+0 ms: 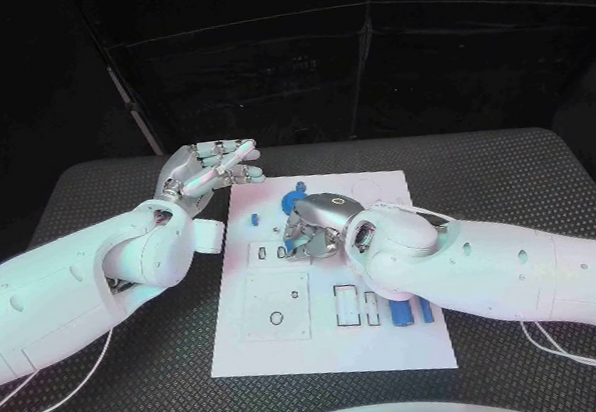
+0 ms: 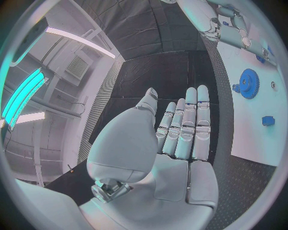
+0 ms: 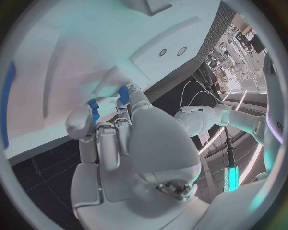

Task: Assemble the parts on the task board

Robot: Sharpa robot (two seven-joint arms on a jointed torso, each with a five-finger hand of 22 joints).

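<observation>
The right robot hand (image 1: pixel 315 226) presses down on the task board (image 1: pixel 386 342), its fingertips (image 3: pixel 96 112) pinching a small blue part (image 3: pixel 123 95). The left robot hand (image 1: pixel 207 170) hovers beyond the board's far-left corner over the desk (image 1: pixel 526 170), fingers straight and together, holding nothing. A blue gear (image 2: pixel 247 83) lies on the board beside it.

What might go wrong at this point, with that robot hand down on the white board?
1. The right robot hand seems to pinch a small blue part in its fingertips; such a light hold might let it slip or tilt.
2. That hand and arm cover much of the task board, so seating could be misjudged.
3. The blue gear nearby might get nudged.
</observation>
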